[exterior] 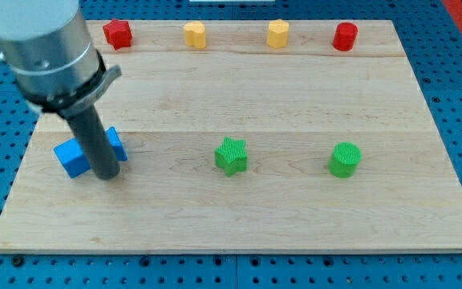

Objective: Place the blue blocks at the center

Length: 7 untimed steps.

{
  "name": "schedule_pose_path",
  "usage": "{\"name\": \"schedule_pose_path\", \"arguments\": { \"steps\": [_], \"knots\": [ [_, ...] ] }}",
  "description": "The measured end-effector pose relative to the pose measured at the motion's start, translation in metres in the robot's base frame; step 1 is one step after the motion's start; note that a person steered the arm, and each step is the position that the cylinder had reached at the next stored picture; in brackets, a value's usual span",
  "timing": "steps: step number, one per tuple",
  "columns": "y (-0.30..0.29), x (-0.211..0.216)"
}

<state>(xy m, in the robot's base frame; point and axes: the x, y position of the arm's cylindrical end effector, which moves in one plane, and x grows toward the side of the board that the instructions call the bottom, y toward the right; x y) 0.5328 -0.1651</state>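
Dark and straight, the rod comes down from a grey metal cylinder point(50, 52) at the far left, and my tip point(108, 177) rests on the wooden board point(239, 217) at the left side, carrying nothing, since it has no jaws to open or close. Right against the tip are the blue blocks: a blue cube-like block point(72, 158) sits just to its left, and a second blue block point(118, 143) peeks out from behind the rod on its right (its shape is partly hidden, so I cannot tell it exactly). Both blue blocks lie at the board's left, well apart from the middle. Further right, near the middle of the board, is a green star-shaped block point(231, 155), and beyond that, toward the right, a green round block point(345, 159). Along the far edge runs a row of four, from left to right: a red star-like block point(118, 33), a yellow heart-shaped block point(194, 34), a yellow hexagonal block point(277, 34) and a red round block point(345, 36). Around the board lies a blue perforated surface point(455, 88).
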Motion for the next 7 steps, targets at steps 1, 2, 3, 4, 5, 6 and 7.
{"name": "schedule_pose_path", "arguments": {
  "steps": [1, 2, 3, 4, 5, 6, 7],
  "knots": [
    [-0.065, 0.015],
    [-0.093, -0.023],
    [-0.047, -0.022],
    [-0.03, -0.034],
    [-0.013, -0.043],
    [0.0, -0.046],
    [0.008, -0.081]
  ]
}}
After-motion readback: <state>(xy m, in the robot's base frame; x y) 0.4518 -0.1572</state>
